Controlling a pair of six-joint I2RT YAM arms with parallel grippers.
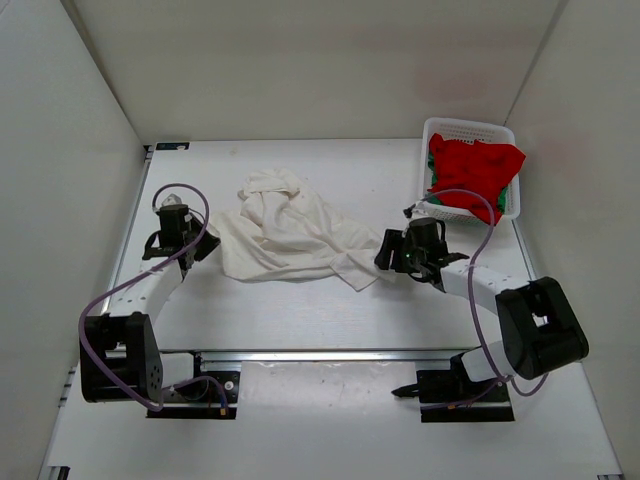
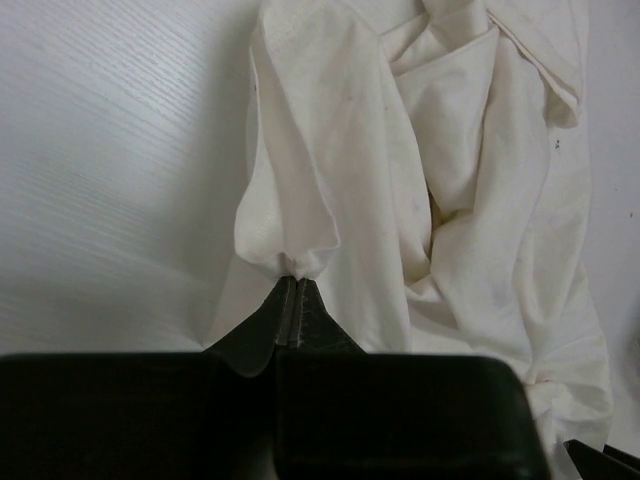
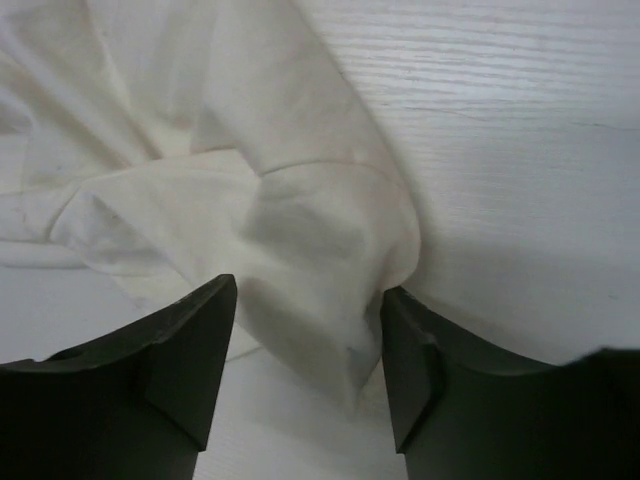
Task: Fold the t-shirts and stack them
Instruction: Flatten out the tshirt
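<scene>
Off-white t-shirt (image 1: 290, 235): crumpled and unfolded, spread on the table (image 1: 300, 315) between the two arms.
Left gripper (image 2: 297, 287): jaws pressed together on a small pinch of the shirt's left edge.
Right gripper (image 3: 310, 310): fingers wide apart, straddling a fold at the shirt's right corner — cloth lies between them, unclamped.
Red t-shirt (image 1: 478, 168): bunched in the basket (image 1: 470, 126) at the table's far right.
Green t-shirt (image 1: 436, 196): same basket, under the red one — only slivers show.

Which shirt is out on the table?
The off-white shirt, crumpled outside the basket; the red shirt and green shirt lie inside it.
</scene>
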